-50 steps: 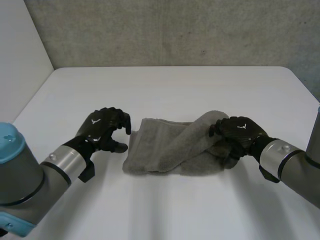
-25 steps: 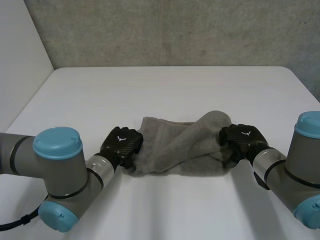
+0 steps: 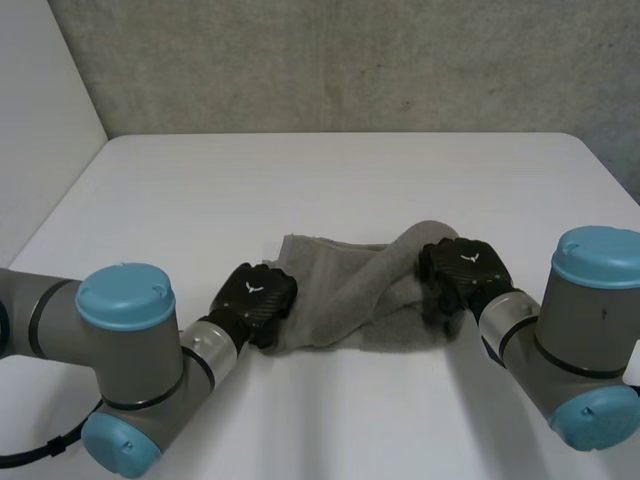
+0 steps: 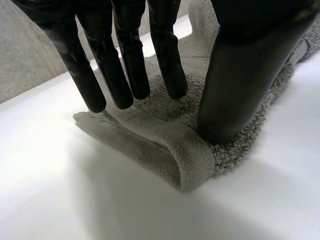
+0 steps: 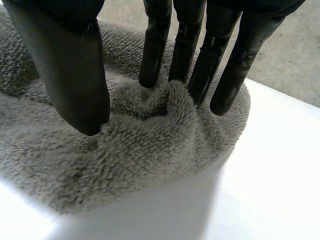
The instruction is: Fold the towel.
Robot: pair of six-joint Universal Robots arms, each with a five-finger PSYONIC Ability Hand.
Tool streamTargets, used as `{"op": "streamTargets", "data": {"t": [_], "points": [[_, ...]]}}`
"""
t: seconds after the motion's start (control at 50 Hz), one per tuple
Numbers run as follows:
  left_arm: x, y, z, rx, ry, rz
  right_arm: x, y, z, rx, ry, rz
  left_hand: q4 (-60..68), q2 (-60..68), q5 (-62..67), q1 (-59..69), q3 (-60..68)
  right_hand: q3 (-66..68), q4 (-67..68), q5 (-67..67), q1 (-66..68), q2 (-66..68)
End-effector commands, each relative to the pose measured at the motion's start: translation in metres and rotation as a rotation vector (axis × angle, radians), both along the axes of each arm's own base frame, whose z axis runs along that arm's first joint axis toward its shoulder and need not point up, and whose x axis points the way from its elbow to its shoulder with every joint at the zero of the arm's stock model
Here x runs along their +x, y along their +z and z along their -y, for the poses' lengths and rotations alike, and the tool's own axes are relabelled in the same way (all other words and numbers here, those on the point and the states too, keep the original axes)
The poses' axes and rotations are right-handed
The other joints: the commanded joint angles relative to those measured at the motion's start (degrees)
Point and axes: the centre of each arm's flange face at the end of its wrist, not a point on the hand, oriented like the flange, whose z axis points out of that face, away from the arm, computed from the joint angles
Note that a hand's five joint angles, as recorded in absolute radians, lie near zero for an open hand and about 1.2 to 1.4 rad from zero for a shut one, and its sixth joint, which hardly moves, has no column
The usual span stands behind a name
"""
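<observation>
A grey terry towel (image 3: 335,300) lies crumpled in a long heap on the white table (image 3: 320,180), with a thick roll running across it. My left hand (image 3: 255,297) rests on its near left corner. In the left wrist view the straight fingers (image 4: 125,65) and thumb (image 4: 240,80) press down on the towel (image 4: 165,145) just behind its hemmed edge, a few centimetres apart. My right hand (image 3: 462,268) sits on the bunched right end. There its fingers (image 5: 182,45) dig into a raised hump of towel (image 5: 130,165), and the thumb (image 5: 70,75) stands apart beside it.
The table's left edge meets a pale wall (image 3: 40,120), and a grey wall (image 3: 350,60) rises behind its far edge. Both forearms lie low over the table's near part.
The left hand came down onto the towel's left corner. The right hand shifted slightly left and its fingers closed in on the bunched end. More of both arms' wrist joints swung into sight.
</observation>
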Motion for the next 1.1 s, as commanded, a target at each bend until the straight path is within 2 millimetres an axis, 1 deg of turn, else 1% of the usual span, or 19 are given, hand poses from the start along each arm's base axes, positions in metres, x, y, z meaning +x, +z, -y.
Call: {"op": "streamTargets", "data": {"t": [0.02,0.1,0.14,0.16,0.24,0.3,0.34,0.36,0.38,0.46,0.5,0.56,0.6,0.66,0.72,0.76,0.86,0.94,1.1], "points": [[0.001,0.000,-0.001,0.000,-0.001,0.004,0.002,-0.006,0.008,-0.012,-0.002,-0.006,2.3,2.1,1.7,1.8,2.1,1.2,0.9,0.9,1.5,1.2],[0.000,0.000,0.000,-0.003,-0.003,0.005,0.001,-0.015,0.012,-0.010,-0.001,-0.034,10.1,10.0,9.5,9.7,10.0,2.3,2.1,2.1,2.7,2.4],[0.000,0.000,0.000,-0.004,-0.005,0.004,0.001,-0.016,0.011,-0.009,0.000,-0.038,14.2,14.0,13.6,13.7,14.0,5.5,5.3,5.3,5.9,5.6],[-0.001,0.001,0.000,-0.007,-0.005,0.005,0.001,-0.016,0.011,-0.010,-0.001,-0.040,20.0,19.9,19.4,19.5,19.9,9.4,9.1,9.1,9.7,9.4],[-0.002,0.002,0.001,-0.011,-0.005,0.000,0.001,-0.015,0.012,-0.012,-0.005,-0.041,23.5,23.3,22.9,23.0,23.3,14.1,13.9,13.8,14.5,14.2],[-0.002,0.003,0.002,-0.016,-0.007,-0.001,0.000,-0.014,0.012,-0.014,-0.007,-0.040,26.5,26.3,25.9,26.0,26.3,21.7,21.4,21.4,22.1,21.8],[-0.002,0.005,0.003,-0.019,-0.005,-0.004,0.000,-0.013,0.013,-0.018,-0.011,-0.041,31.5,31.3,30.9,31.0,31.3,32.5,32.3,32.3,32.9,32.6],[-0.002,0.005,0.003,-0.019,-0.005,-0.004,0.000,-0.013,0.013,-0.018,-0.011,-0.041,31.5,31.4,30.9,31.0,31.4,32.6,32.4,32.3,33.0,32.7],[-0.003,0.006,0.003,-0.023,-0.005,-0.007,-0.001,-0.012,0.013,-0.020,-0.013,-0.038,32.4,32.2,31.8,31.9,32.2,38.2,38.0,37.9,38.6,38.3],[-0.003,0.010,0.004,-0.027,-0.005,-0.009,-0.001,-0.004,0.014,-0.039,-0.016,-0.032,33.7,33.5,33.1,33.2,33.5,38.3,38.0,38.0,38.7,38.4],[-0.004,0.018,0.006,-0.045,-0.004,-0.023,-0.002,0.012,0.012,-0.067,-0.019,-0.014,34.6,34.4,34.0,34.1,34.4,38.3,38.0,38.0,38.7,38.4],[-0.005,0.024,0.007,-0.054,-0.001,-0.033,-0.003,0.021,0.009,-0.089,-0.018,-0.004,34.6,34.4,34.0,34.1,34.4,38.3,38.0,38.0,38.7,38.4],[-0.006,0.034,0.009,-0.080,0.001,-0.051,-0.006,0.036,0.004,-0.118,-0.011,0.006,34.6,34.4,34.0,34.1,34.4,38.3,38.0,38.0,38.7,38.4],[-0.006,0.042,0.009,-0.098,0.001,-0.062,-0.015,0.044,0.000,-0.102,-0.020,-0.011,34.4,34.2,33.8,33.9,34.2,38.3,38.0,38.0,38.7,38.4],[-0.006,0.042,0.009,-0.098,0.000,-0.063,-0.021,0.045,-0.002,-0.080,-0.029,-0.034,34.4,34.2,33.8,33.9,34.2,38.3,38.0,38.0,38.7,38.4],[-0.007,0.039,0.008,-0.090,-0.002,-0.058,-0.028,0.037,-0.010,-0.012,0.003,-0.105,34.1,33.9,33.5,33.6,33.9,38.3,38.0,38.0,38.7,38.4],[-0.008,0.031,0.004,-0.069,-0.009,-0.045,-0.030,0.024,-0.025,0.047,0.092,-0.179,33.9,33.7,33.3,33.4,33.7,38.3,38.0,38.0,38.7,38.4],[-0.007,0.026,0.004,-0.056,-0.009,-0.037,-0.031,0.023,-0.025,0.044,0.106,-0.192,33.7,33.5,33.1,33.2,33.5,38.3,38.0,38.0,38.7,38.4],[-0.007,0.021,-0.003,-0.035,-0.020,-0.025,-0.044,0.025,-0.012,0.032,0.076,-0.212,30.3,30.2,29.8,29.9,30.2,38.3,38.0,38.0,38.7,38.4]]}}
